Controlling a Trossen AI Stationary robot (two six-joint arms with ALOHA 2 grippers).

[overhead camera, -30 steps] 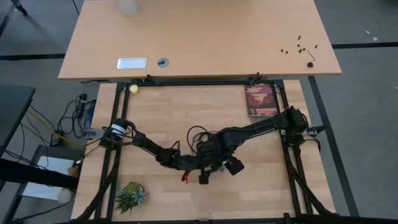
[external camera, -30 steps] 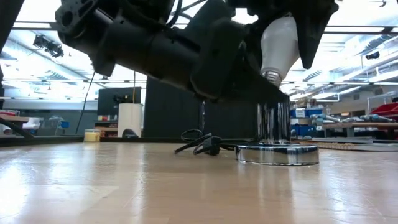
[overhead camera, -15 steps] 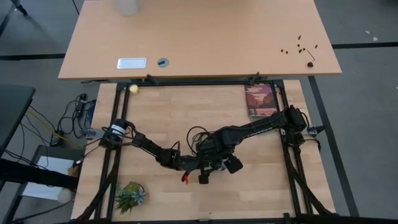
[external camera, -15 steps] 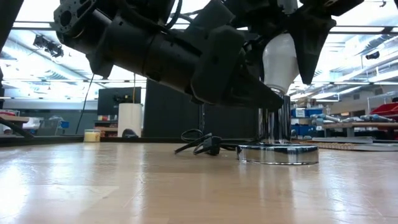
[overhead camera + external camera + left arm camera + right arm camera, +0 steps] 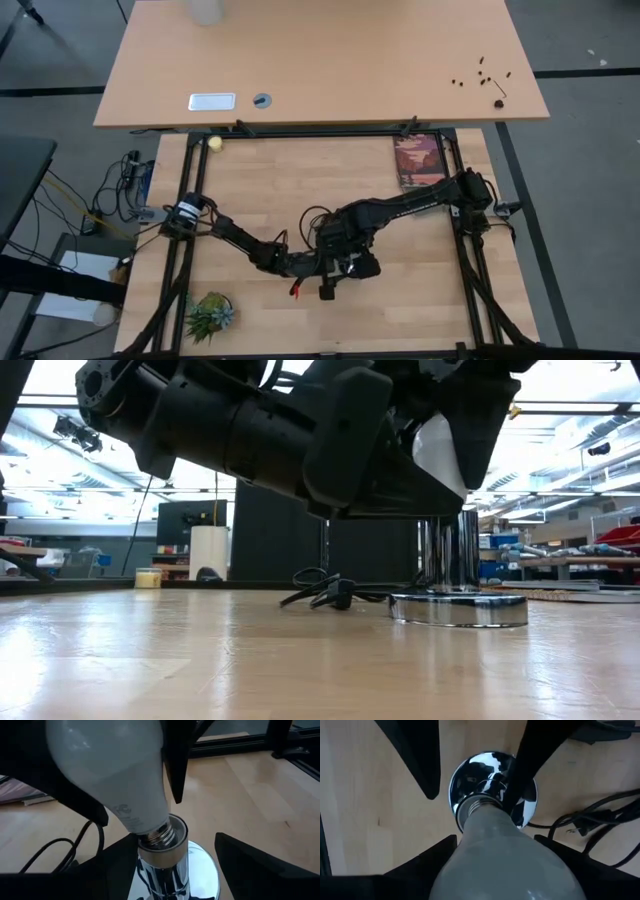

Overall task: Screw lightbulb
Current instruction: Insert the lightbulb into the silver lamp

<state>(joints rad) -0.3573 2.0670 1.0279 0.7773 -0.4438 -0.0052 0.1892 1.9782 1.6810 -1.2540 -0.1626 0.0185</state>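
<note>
The white lightbulb [image 5: 115, 775] stands tilted over a chrome socket [image 5: 162, 850]. Its threaded base [image 5: 159, 835] sits in the socket's mouth. The socket tops a chrome stem [image 5: 450, 550] on a round disc [image 5: 460, 610] resting on the wooden table. My right gripper [image 5: 495, 837] comes down from above and is shut on the bulb. My left gripper [image 5: 175, 837] lies nearly level and open, one finger on either side of the stem below the socket. In the high view both arms meet at the table's middle [image 5: 340, 262] and hide the bulb. My right gripper pinches the bulb's rounded glass [image 5: 150, 765] between its two fingers [image 5: 175, 770], which point down from above. The bulb leans, with its threaded base down in the socket's mouth. My left gripper has one finger [image 5: 117, 865] close against the stem; whether it touches, I cannot tell.
A black cord [image 5: 325, 592] lies coiled on the table behind the stand. A book [image 5: 418, 160] lies at the far right, a yellow ball [image 5: 214, 143] at the far left, and a small plant [image 5: 210, 315] at the near left. A second table [image 5: 320, 60] stands beyond.
My right gripper has rolled about its own line and sunk a little with the bulb. The bulb's threaded base, which showed bare above the stem, has gone down into the socket behind my left arm. The chrome stand has shifted slightly sideways.
</note>
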